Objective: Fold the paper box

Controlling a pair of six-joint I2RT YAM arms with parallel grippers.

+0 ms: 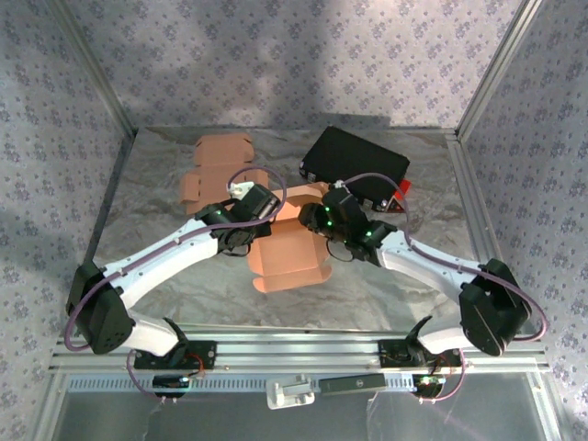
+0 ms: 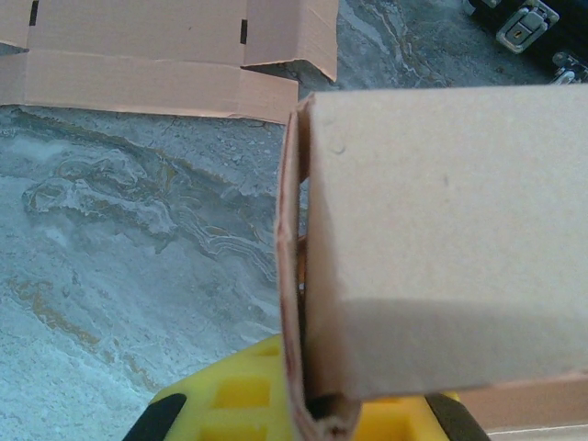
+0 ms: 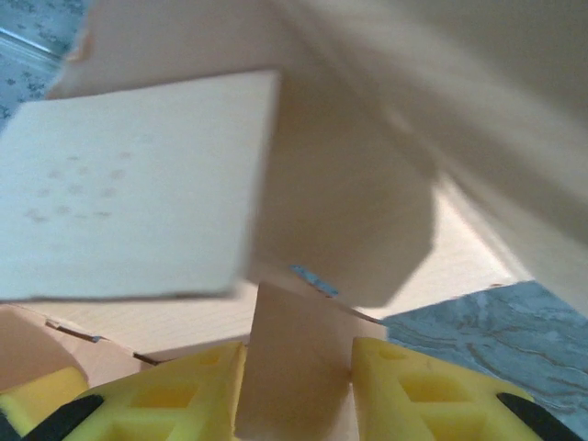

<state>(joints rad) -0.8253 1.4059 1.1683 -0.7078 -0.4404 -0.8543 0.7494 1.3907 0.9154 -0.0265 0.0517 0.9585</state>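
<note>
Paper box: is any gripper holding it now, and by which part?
Only the left. The left gripper pinches the paper box by the edge of an upright side wall; the right gripper is part open at a flap, not pinching it.

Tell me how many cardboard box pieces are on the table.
2. A flat blank lies at the back left of the table; a partly folded box sits mid-table between the arms. Others may be hidden beneath them.

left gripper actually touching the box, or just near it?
Touching. The left wrist view shows the left gripper shut on the box: a thin cardboard wall runs edge-on between its yellow fingers, with no gap.
</note>
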